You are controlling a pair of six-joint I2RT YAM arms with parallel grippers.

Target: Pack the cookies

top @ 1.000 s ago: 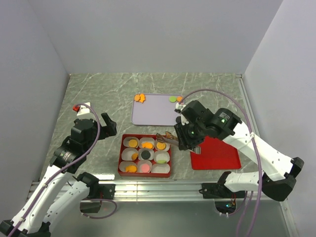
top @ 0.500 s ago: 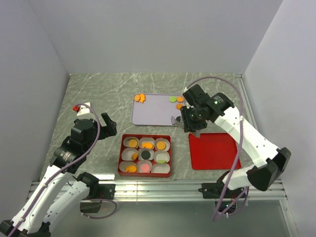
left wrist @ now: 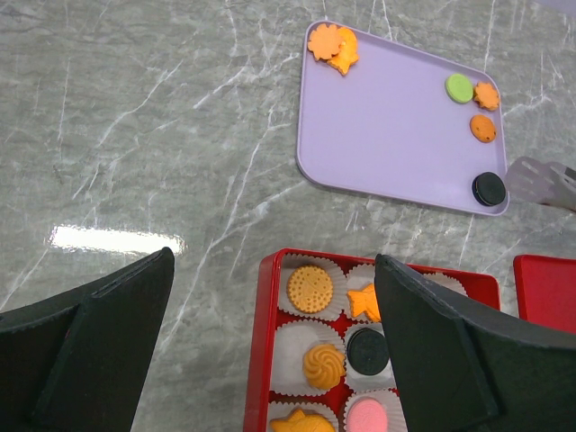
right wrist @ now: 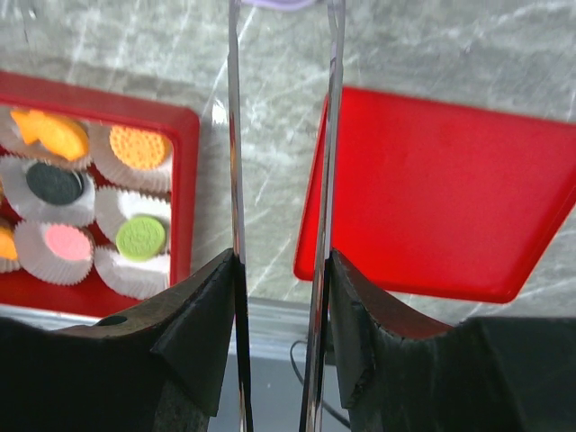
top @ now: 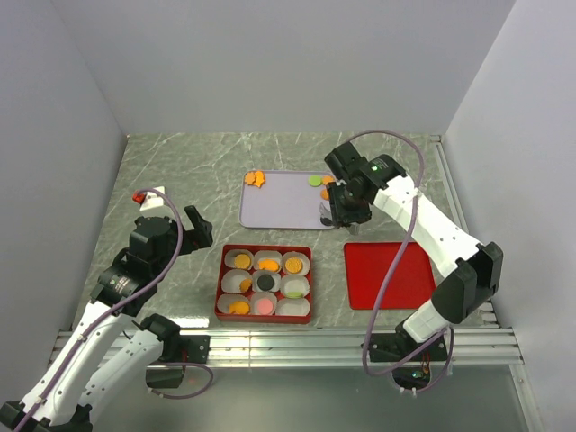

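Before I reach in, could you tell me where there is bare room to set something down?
The red tray right of the red box is bare. The purple tray is bare between its corner cookies. The marble left of both is free. Crowded: the box, full of paper cups, and the purple tray's right edge by the right gripper.

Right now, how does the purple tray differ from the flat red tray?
The purple tray holds loose cookies at its corners; the flat red tray holds none. The purple tray lies farther back; the red tray sits nearer the arms, right of the red box. Both lie flat on the table.
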